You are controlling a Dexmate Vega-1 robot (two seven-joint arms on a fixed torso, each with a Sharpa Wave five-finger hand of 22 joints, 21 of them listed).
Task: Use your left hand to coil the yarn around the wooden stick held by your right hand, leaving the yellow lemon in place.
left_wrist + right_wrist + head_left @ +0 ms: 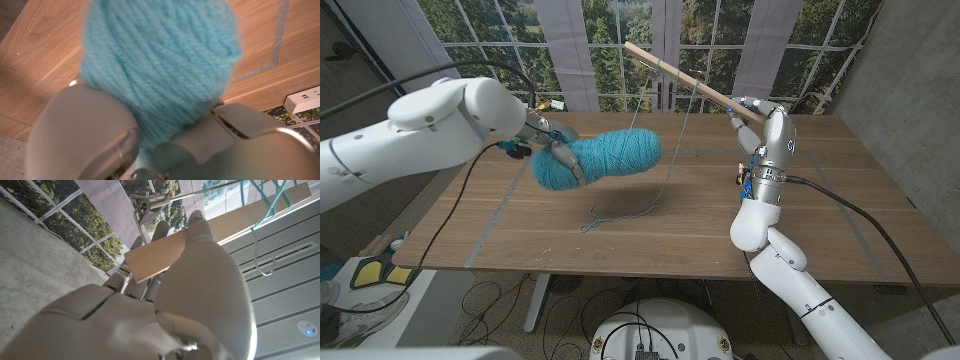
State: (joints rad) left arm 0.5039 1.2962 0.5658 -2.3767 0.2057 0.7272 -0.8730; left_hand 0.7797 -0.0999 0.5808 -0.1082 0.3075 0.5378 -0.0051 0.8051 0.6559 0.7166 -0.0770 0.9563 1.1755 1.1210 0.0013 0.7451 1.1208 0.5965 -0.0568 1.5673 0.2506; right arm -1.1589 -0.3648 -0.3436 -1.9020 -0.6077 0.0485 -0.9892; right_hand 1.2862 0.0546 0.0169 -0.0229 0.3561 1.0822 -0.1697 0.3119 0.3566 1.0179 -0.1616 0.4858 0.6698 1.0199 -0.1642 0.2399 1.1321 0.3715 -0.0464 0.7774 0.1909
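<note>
Few turns on my right hand's (752, 112) stick (692, 84); left hand (558, 152) grips the yarn (603, 160) at nine o'clock, coiling mostly ahead.

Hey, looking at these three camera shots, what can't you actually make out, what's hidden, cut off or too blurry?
- Lemon: I cannot find it on the table in the head view.
- Left hand: head view, only the far finger is hidden by the yarn skein; left wrist view is blurred close up.
- Wooden stick: its near end is wrapped by the right hand.
- Number of yarn turns on the stick: strands too thin in the head view, cut off by the edge in the right wrist view.
</note>
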